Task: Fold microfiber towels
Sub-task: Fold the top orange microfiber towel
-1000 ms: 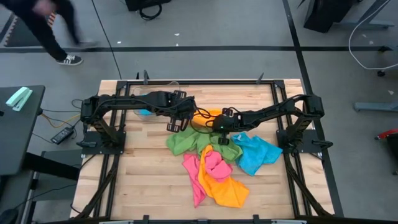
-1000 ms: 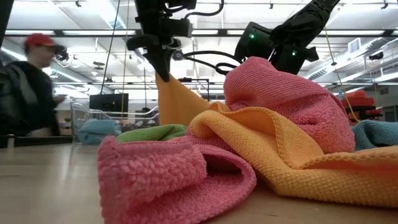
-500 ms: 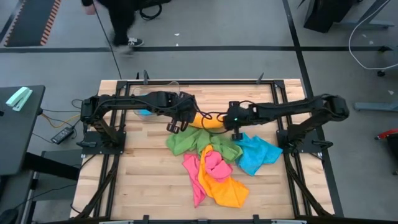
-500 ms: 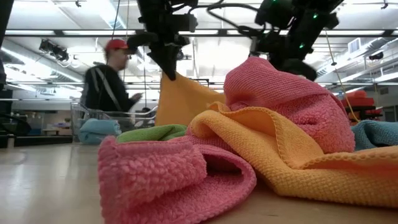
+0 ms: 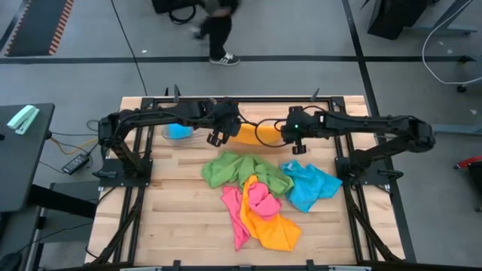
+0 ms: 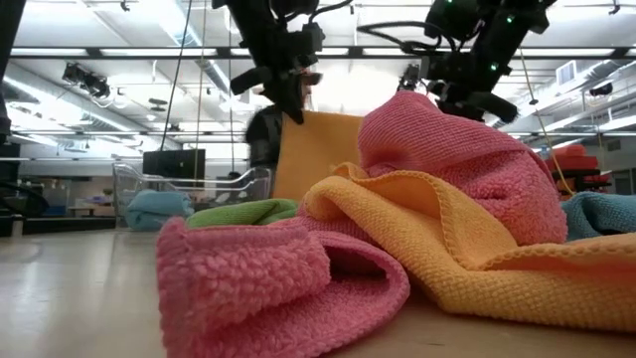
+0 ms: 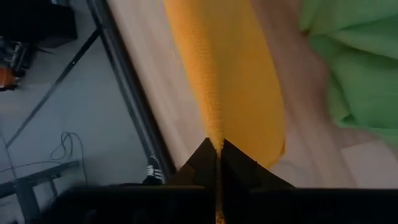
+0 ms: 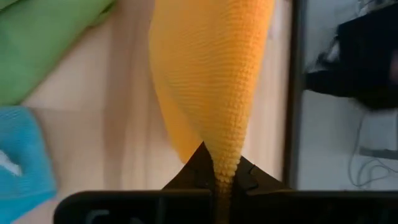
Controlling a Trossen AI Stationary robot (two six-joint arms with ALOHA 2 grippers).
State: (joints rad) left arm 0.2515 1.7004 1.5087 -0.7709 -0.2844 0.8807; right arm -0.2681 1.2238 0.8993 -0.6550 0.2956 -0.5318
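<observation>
Level view across the wooden table (image 6: 70, 288). Foreground: a pink towel (image 6: 268, 283) rolled at 7 o'clock, with an orange towel (image 6: 467, 234) draped over it toward 4 o'clock. A second pink towel (image 6: 447, 159) is heaped on top at centre right. A green towel (image 6: 238, 212) lies crumpled behind the roll, at 9 o'clock. A blue towel (image 6: 601, 214) shows at the 3 o'clock edge. Behind the heap, a hanging orange towel (image 6: 316, 154) is pinched at its upper corner by the left gripper (image 6: 290, 104) at 11 o'clock; the right gripper (image 6: 467, 94) also holds it, at 1 o'clock. In the far background at 9 o'clock, a clear bin (image 6: 189, 189) holds another blue cloth (image 6: 159, 209).
</observation>
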